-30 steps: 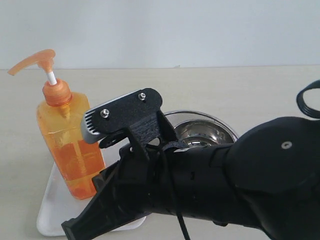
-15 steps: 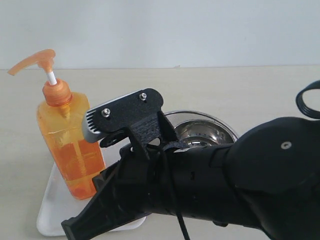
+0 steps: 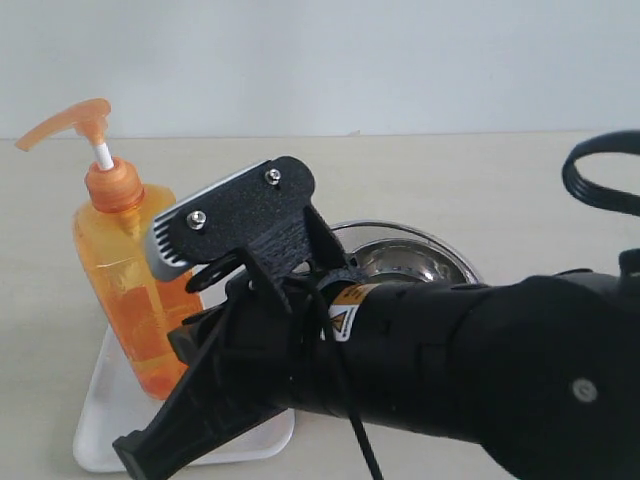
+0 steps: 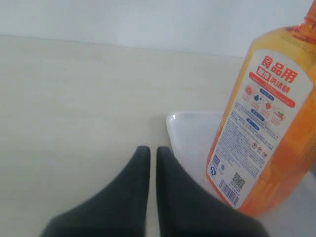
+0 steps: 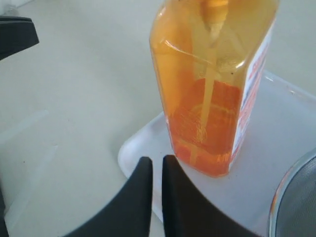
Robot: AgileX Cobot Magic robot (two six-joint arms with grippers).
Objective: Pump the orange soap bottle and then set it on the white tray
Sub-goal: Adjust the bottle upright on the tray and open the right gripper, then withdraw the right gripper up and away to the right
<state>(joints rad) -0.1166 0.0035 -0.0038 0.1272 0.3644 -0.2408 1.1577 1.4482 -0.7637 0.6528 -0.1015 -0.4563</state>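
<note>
The orange soap bottle stands upright on the white tray at the left, with its pump head raised. My right gripper reaches in from the right, low beside the tray's near edge, a short way from the bottle. In the right wrist view the right gripper is shut and empty, over the tray's rim just short of the bottle. In the left wrist view the left gripper is also shut and empty, beside the tray, with the labelled face of the bottle close by.
A round steel strainer sits behind my right arm, next to the tray; its rim shows in the right wrist view. A dark part of the other arm shows at that view's edge. Bare beige tabletop lies all around.
My right arm has rolled and shifted a little to the left and higher. The bottle and tray have not moved. Both grippers stay shut.
</note>
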